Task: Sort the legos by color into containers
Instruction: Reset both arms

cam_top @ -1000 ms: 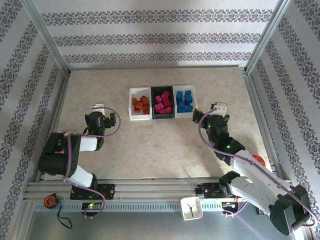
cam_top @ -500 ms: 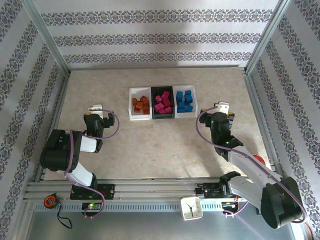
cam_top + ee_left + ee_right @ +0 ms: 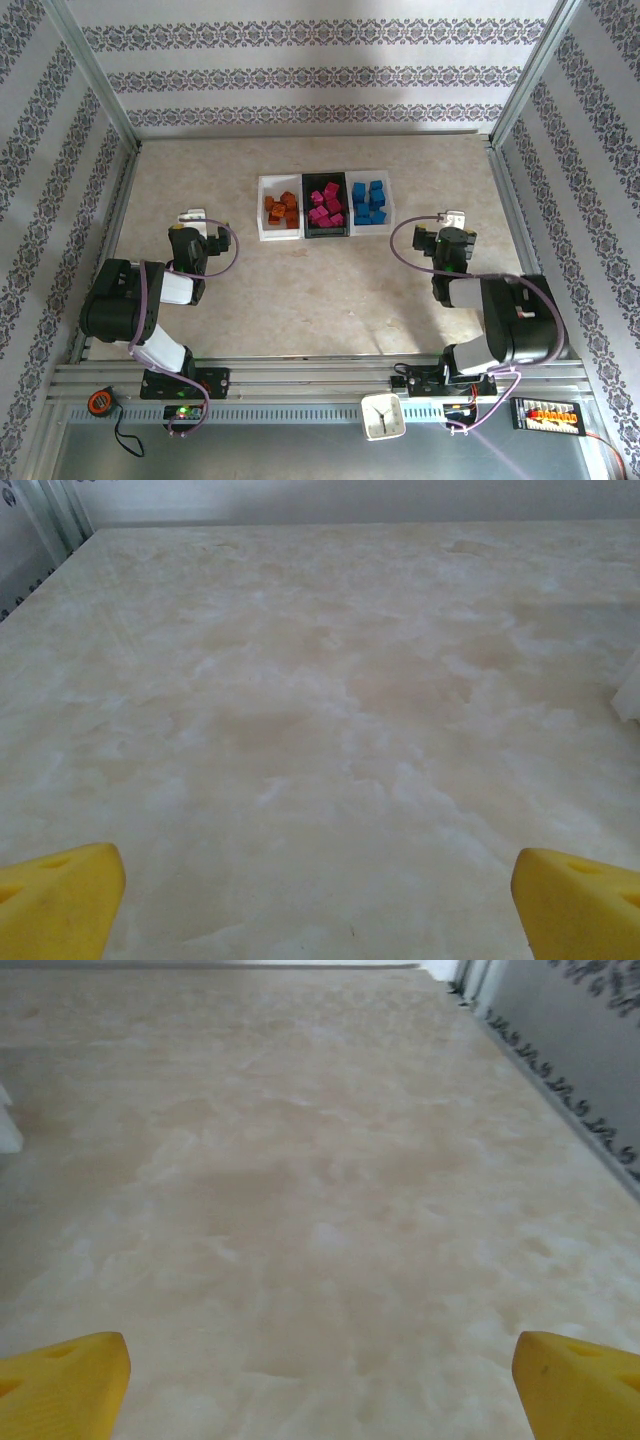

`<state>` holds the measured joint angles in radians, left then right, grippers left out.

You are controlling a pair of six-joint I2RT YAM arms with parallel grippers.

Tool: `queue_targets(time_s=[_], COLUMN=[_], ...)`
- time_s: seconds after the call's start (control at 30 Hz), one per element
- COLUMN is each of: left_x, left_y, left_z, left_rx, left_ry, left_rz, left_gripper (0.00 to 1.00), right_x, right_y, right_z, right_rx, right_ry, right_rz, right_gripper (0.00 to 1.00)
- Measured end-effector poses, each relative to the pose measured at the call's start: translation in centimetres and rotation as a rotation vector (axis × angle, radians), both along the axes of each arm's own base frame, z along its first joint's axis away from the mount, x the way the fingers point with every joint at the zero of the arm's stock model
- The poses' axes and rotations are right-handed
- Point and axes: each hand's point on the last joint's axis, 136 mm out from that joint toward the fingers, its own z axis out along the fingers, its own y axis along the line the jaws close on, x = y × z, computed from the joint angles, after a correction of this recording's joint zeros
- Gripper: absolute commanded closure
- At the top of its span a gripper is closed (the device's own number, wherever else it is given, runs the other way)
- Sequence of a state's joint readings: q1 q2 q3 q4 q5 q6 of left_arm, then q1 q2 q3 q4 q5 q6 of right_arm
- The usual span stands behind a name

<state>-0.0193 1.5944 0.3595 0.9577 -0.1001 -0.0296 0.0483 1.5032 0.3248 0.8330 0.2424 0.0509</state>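
Three joined containers sit in a row at the table's middle back. The left white bin holds several orange-brown legos, the black middle bin several magenta-pink legos, the right white bin several blue legos. My left gripper rests low at the left of the table, folded back, and stands open over bare marble, its yellow fingertips wide apart. My right gripper sits low at the right, also open, its yellow fingertips far apart with nothing between them.
A small white clock stands on the front rail. An orange tape measure lies at the front left, and a black tool with red and yellow markings at the front right. Aluminium frame posts and patterned walls ring the table.
The right arm has folded back toward its base, its gripper moving right and down away from the blue bin. The left gripper has stayed in place.
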Motion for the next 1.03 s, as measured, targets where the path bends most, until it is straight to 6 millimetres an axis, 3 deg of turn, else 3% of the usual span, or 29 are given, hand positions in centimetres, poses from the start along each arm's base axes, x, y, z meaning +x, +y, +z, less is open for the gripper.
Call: queue_targets(time_s=[0.07, 0.33, 1.03], left_x=[0.0, 0.1, 0.1], left_y=[-0.1, -0.3, -0.3], left_z=[0.0, 0.0, 0.0], left_rx=[-0.001, -0.006, -0.006], left_ry=[0.000, -0.001, -0.001], left_rz=[-0.004, -0.017, -0.018], left_gripper=[0.01, 0.01, 0.01], right_x=[0.1, 1.6, 1.7], right_y=[0.5, 1.0, 1.1], right_z=[-0.6, 1.8, 1.9], right_rx=[0.009, 0.029, 0.032], right_ry=[0.014, -0.078, -0.084], right_rz=[0.026, 0.060, 0.067], right_gripper=[0.02, 0.02, 0.02])
